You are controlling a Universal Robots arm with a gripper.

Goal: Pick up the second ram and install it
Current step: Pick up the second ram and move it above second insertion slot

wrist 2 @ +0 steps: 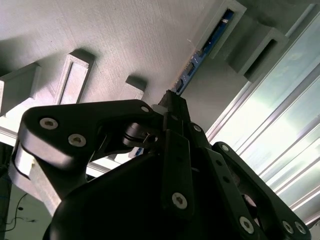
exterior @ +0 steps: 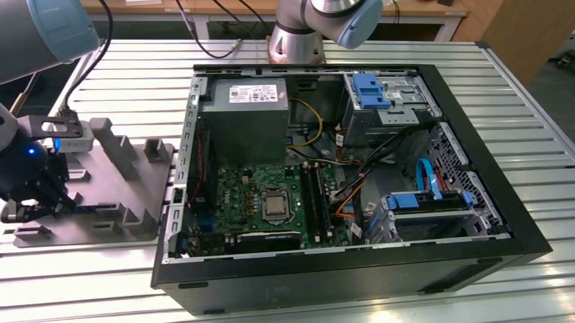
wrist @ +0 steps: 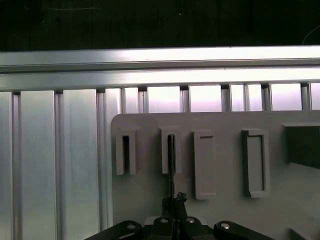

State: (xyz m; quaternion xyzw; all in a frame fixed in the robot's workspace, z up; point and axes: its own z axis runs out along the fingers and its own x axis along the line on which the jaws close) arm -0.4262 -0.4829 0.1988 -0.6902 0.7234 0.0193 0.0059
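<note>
Over at the exterior view's left, the black two-finger gripper was pinched, as far as I could judge, onto the second ram, a thin blue-green circuit board standing on edge between pegs of the grey plastic tray. It was not yet lifted out, and the long black motherboard slots inside the open black computer case awaited it. Everything rested on a ribbed aluminium table, with a wooden bench behind.

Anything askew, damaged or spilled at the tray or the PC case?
Nothing stands out. The second ram stands straight on edge in its slot of the grey tray, with the jaws of the gripper shut on it. The open PC case looks intact, nothing spilled.
</note>
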